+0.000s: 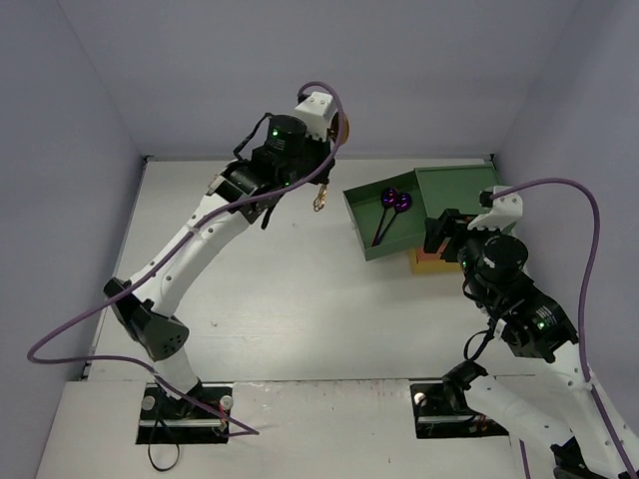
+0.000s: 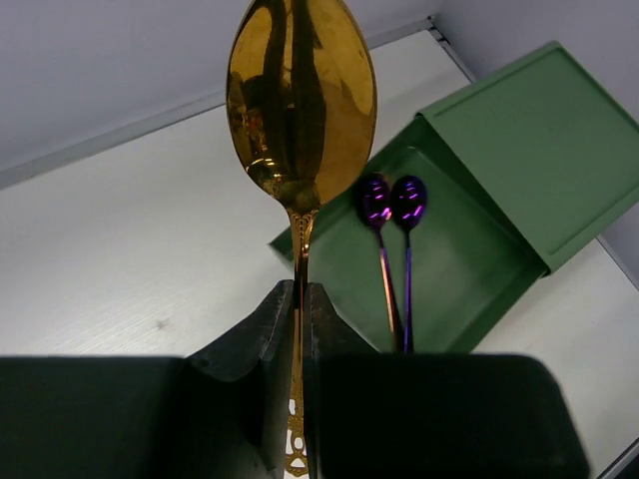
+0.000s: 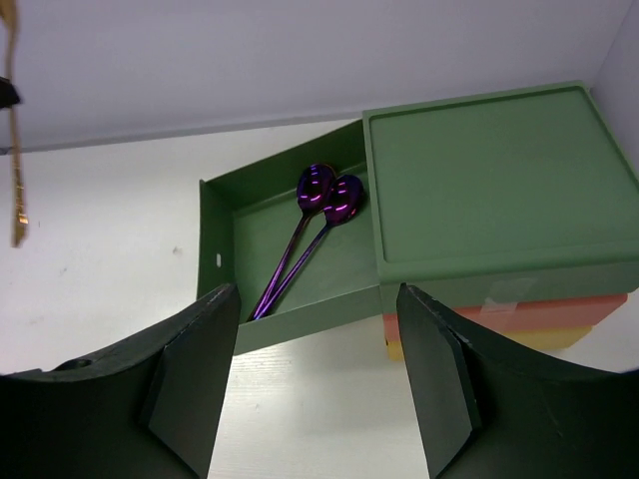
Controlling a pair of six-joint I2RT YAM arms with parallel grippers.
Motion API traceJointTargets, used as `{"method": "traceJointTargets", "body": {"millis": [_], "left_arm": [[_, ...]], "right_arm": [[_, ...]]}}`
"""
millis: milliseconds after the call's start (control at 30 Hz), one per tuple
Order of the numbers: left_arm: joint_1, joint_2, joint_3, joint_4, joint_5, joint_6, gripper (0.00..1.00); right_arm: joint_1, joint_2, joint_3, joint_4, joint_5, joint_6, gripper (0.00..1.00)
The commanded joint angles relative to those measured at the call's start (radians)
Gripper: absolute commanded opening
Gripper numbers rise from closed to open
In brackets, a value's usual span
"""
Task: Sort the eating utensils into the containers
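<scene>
My left gripper (image 2: 301,291) is shut on the thin handle of a gold spoon (image 2: 300,100), held high over the back of the table; its ornate handle end (image 1: 319,203) hangs below the wrist. The containers (image 1: 461,190) are one stacked block at the right: green on top, a red-orange layer (image 3: 559,309) and a yellow layer (image 3: 544,339) beneath. The green top drawer (image 1: 355,225) is pulled out to the left. Two purple spoons (image 1: 395,204) lie side by side in it. My right gripper (image 3: 315,291) is open and empty, just in front of the block.
The gold spoon (image 3: 15,190) shows at the left edge of the right wrist view, well left of the open drawer (image 3: 339,269). Grey walls close the table at the back and on both sides.
</scene>
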Motion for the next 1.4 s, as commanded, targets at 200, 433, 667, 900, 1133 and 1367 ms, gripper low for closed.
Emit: {"method": "traceJointTargets", "body": {"millis": [200, 433, 667, 900, 1133, 1367], "left_arm": [[-0.123, 0.254, 0.219, 0.167, 0.049, 0.017, 0.00], [-0.165, 0.375, 0.324, 0.166, 0.079, 0.030, 0.00], [-0.176, 0.397, 0.283, 0.160, 0.054, 0.011, 0.00], [-0.177, 0.410, 0.268, 0.159, 0.063, -0.003, 0.07], [-0.177, 0.426, 0.261, 0.165, 0.087, 0.000, 0.12], [-0.177, 0.429, 0.275, 0.159, 0.090, 0.007, 0.15]], "right_arm": [[-0.007, -0.032, -0.010, 0.004, 0.031, 0.014, 0.62], [-0.007, -0.049, -0.017, -0.027, 0.038, 0.011, 0.63], [-0.008, -0.066, -0.023, -0.039, 0.072, 0.004, 0.63], [-0.007, -0.056, -0.035, -0.045, 0.106, 0.009, 0.64], [-0.007, -0.061, -0.029, -0.051, 0.113, 0.009, 0.64], [-0.009, -0.057, -0.035, -0.055, 0.118, 0.008, 0.64]]}}
